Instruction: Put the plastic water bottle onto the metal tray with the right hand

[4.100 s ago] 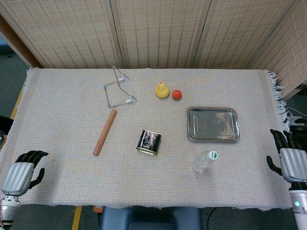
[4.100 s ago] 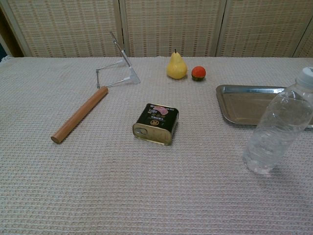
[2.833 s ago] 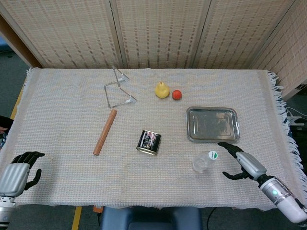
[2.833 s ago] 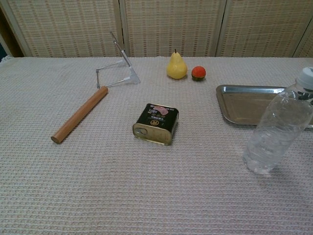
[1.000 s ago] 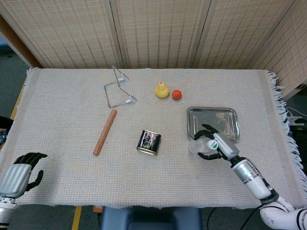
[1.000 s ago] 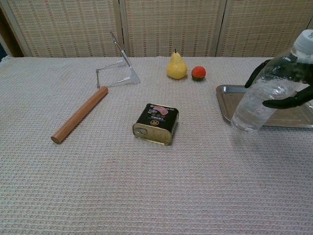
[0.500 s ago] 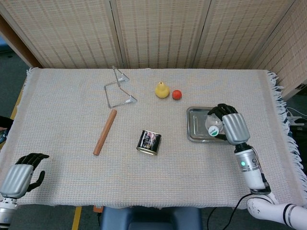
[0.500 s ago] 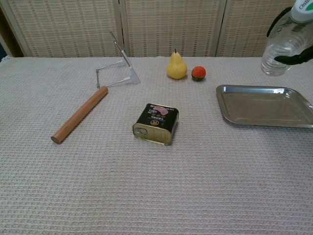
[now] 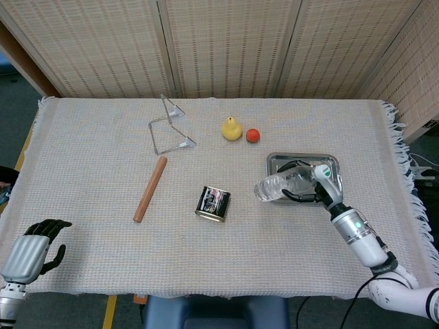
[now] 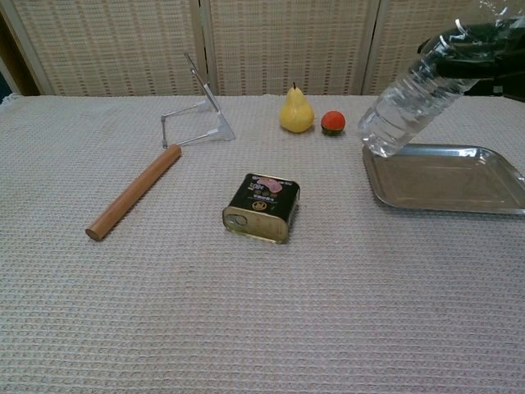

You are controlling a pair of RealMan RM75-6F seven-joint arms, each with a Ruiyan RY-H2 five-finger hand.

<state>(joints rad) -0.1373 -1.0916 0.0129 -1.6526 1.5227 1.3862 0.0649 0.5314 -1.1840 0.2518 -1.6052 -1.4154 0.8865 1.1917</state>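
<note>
My right hand (image 9: 312, 184) (image 10: 476, 49) grips the clear plastic water bottle (image 9: 281, 186) (image 10: 414, 94) near its cap end and holds it in the air. The bottle is tilted, its base pointing left and down over the left edge of the metal tray (image 9: 330, 163) (image 10: 443, 193). The tray lies flat on the cloth with nothing on it in the chest view. My left hand (image 9: 31, 248) hangs at the near left corner of the table with its fingers curled and nothing in it.
A dark tin can (image 9: 213, 203) (image 10: 262, 207) lies at the centre. A wooden rod (image 9: 150, 188) (image 10: 134, 191) and a wire stand (image 9: 170, 127) (image 10: 199, 111) are to the left. A yellow pear (image 9: 232, 128) (image 10: 296, 111) and a small red fruit (image 9: 253, 135) (image 10: 332, 122) sit behind the tray.
The right hand has tipped the bottle from near upright to slanting, so its base has swung left and down toward the tray's left edge. The left hand stayed still.
</note>
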